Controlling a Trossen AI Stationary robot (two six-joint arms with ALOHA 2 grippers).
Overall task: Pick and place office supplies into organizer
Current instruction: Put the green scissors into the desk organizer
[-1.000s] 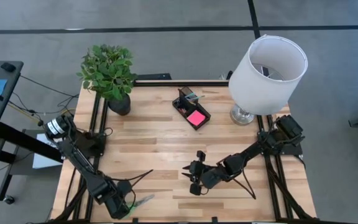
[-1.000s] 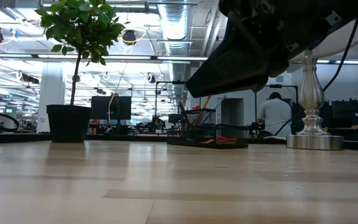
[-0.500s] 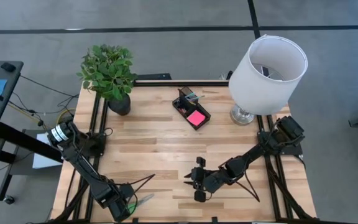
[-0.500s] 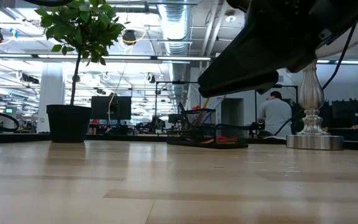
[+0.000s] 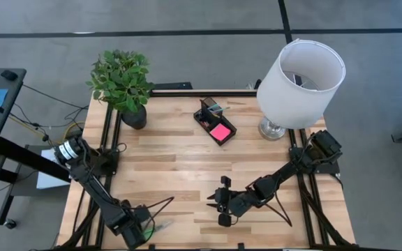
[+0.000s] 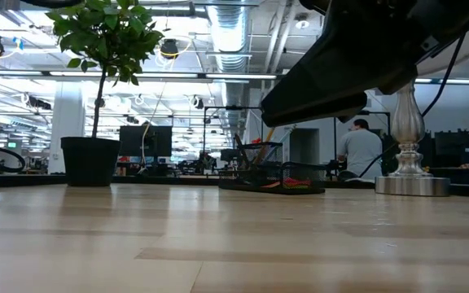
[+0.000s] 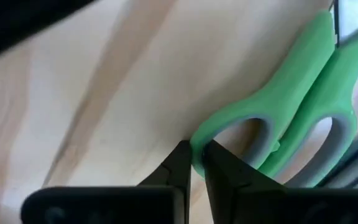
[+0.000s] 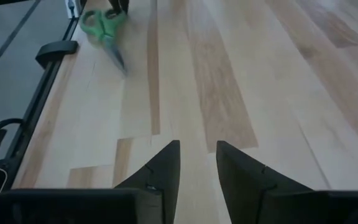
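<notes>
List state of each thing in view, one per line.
scissors: blades shut, flat on table, handle loop pinched
left gripper: shut on scissors handle, near table's front edge
right gripper: open, empty, over table
organizer: upright, pink pad in tray
lamp: upright
plant: upright

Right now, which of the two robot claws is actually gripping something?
The left gripper, at the table's near-left corner: it pinches a handle loop of the green scissors. The right gripper hovers empty mid-table.
</notes>
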